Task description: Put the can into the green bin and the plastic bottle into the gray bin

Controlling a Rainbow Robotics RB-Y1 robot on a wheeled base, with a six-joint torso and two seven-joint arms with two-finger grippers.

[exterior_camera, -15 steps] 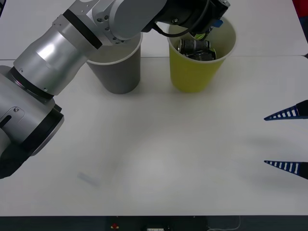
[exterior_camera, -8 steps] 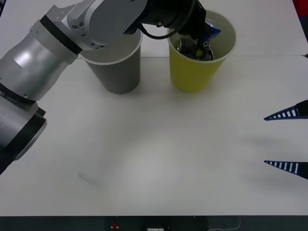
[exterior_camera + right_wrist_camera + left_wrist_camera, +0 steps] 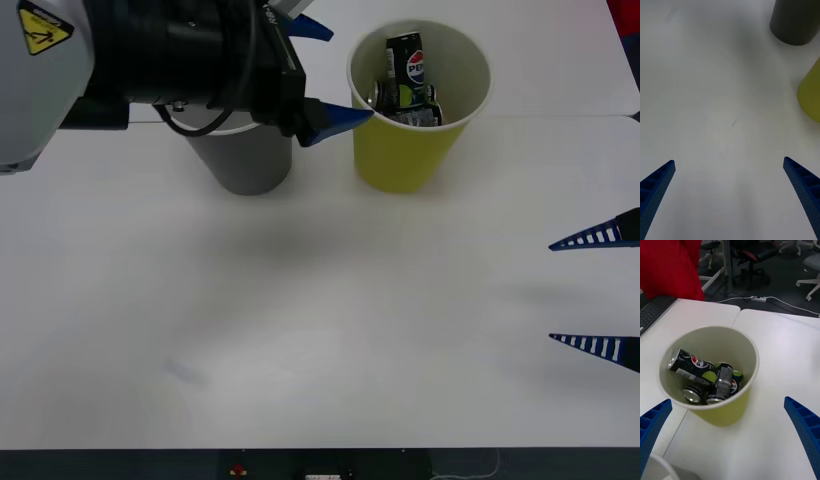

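Observation:
The black can leans against the inner wall of the green bin, and it shows too as the can in the left wrist view of the green bin. My left gripper hangs open and empty just left of that bin, over the gray bin, whose mouth the arm hides. Low at the table's right edge, my right gripper stands open with nothing in it. The plastic bottle is out of view.
Several black cans lie in the bottom of the green bin. Both bins stand at the table's far edge, the gray bin beside the green bin. A keyboard and office chairs lie beyond the table.
My left gripper has let go of the black can in the green bin and drawn back to the left, over the gray bin. The right arm has not moved.

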